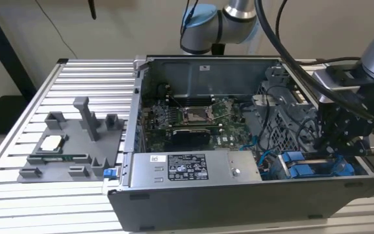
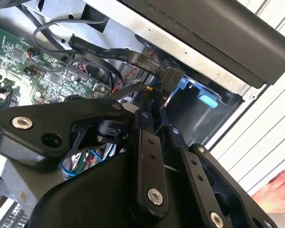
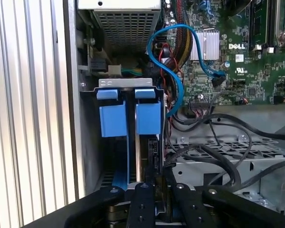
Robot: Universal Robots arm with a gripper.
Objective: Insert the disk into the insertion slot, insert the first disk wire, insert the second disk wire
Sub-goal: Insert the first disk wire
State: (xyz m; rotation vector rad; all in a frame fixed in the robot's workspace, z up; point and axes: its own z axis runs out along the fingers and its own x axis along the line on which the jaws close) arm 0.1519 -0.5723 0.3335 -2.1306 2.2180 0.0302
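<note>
Within insertion slot (image 3: pixel 128 83), disk (image 3: pixel 148 142) seemingly seated, end effector (image 3: pixel 160 184) near.

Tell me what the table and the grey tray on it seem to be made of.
The table looks like bare aluminium, likely extruded slats: silvery parallel ribs with a dull sheen. The tray looks like matt grey plastic, perhaps printed or moulded: even colour, no shine, blocky upright posts.

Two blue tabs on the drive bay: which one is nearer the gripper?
The blue tab on the motherboard side, beside the looping blue cable; the gripper is in line with it. The other tab sits by the case's outer wall.
</note>
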